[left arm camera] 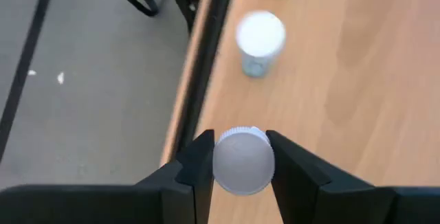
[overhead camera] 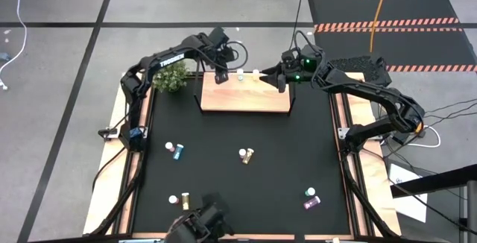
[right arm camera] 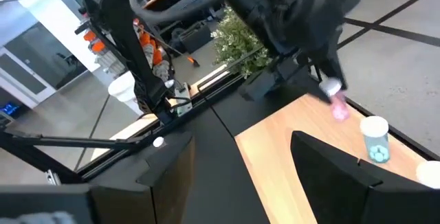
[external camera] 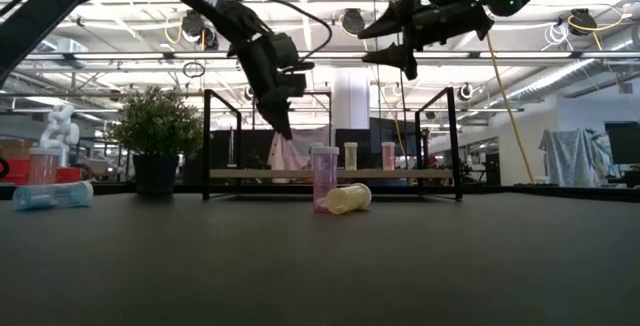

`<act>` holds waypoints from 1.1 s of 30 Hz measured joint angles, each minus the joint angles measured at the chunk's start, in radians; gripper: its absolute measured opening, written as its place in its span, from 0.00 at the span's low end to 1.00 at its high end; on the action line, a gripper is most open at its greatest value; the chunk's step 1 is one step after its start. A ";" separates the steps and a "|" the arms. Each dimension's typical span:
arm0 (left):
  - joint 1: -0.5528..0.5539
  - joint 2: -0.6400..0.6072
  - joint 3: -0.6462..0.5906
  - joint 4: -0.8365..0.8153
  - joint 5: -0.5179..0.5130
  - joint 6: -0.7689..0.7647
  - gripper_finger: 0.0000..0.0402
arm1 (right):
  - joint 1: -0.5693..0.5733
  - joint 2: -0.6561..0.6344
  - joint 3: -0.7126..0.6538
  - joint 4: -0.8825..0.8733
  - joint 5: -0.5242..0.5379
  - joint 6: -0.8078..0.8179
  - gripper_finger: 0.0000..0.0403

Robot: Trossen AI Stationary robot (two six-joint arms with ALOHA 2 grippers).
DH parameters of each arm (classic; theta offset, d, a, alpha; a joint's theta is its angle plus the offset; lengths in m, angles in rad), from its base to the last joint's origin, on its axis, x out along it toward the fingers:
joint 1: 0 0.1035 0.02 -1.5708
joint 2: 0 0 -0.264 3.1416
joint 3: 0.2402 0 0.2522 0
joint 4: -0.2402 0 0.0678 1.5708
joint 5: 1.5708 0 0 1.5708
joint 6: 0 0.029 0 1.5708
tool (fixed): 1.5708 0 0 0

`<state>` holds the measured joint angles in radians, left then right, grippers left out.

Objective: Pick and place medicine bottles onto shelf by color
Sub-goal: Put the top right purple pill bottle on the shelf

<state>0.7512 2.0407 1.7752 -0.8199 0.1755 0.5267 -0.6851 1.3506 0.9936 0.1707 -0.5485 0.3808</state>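
Pink bottle point(left arm camera: 243, 161) sits clamped by its white cap between the two fingers of the left claw point(overhead camera: 220, 74), its long axis hanging straight down from the claw toward the shelf point(overhead camera: 253, 101), at the board's back edge near its left corner. In the low view the body is down at the board, so I judge that the coming move is a release with the bottle kept upright. Just beside it along the same back edge stands a teal bottle point(left arm camera: 259, 42), upright on the wood and not touching the held one; a pale one point(overhead camera: 256, 73) stands farther along. The right claw point(overhead camera: 277, 79) hovers with its fingers spread wide and nothing between them, above the shelf's right back part, near but apart from the left one. Out on the black worktop point(overhead camera: 223, 176) lie more bottles, among them a yellow one point(overhead camera: 245, 156) on its side at the middle, well apart from both claws.
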 joint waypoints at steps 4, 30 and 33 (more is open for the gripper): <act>-0.002 0.005 -0.006 -0.015 -0.017 0.036 0.31 | 0.000 0.000 0.000 -0.003 0.002 0.000 0.59; 0.015 0.036 -0.009 -0.028 -0.072 -0.087 0.32 | -0.059 -0.013 0.000 -0.003 -0.006 0.001 0.59; 0.016 0.036 -0.009 -0.048 -0.072 -0.134 0.35 | -0.060 -0.013 0.000 -0.010 -0.006 0.004 0.59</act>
<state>0.7673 2.0766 1.7664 -0.8680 0.1036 0.3925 -0.7452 1.3376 0.9936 0.1606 -0.5541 0.3844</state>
